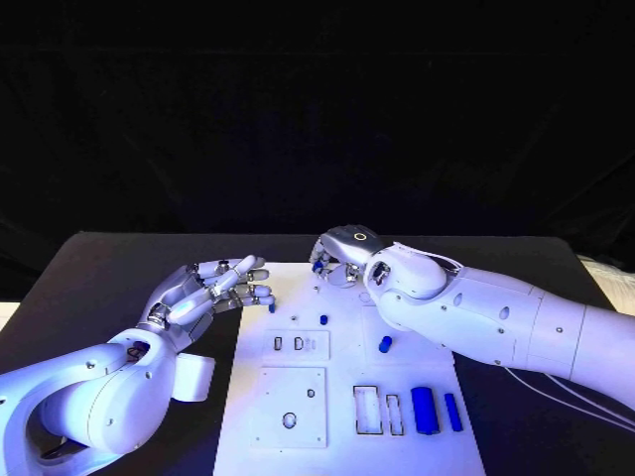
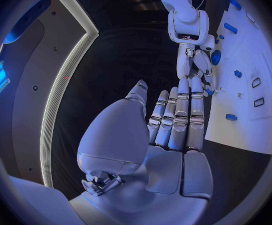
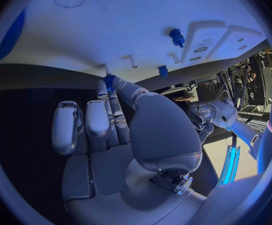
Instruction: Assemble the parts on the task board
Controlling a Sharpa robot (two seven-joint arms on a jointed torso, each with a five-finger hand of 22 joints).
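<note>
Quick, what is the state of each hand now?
Left hand: open, holding nothing.
Right hand: pinching a small blue part at the board's far edge.

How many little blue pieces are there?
6 blue pieces: two bars at the board's near right, two pegs mid-board, one by the left hand's fingertips, one pinched in the right hand. The right arm may hide more.

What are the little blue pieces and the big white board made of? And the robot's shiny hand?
The blue pieces look like matte plastic, probably. The white task board seems smooth plastic or painted sheet, with cut-out slots; which one is hard to tell. The left hand looks like silvery metal with pale plastic parts, slightly glossy.
</note>
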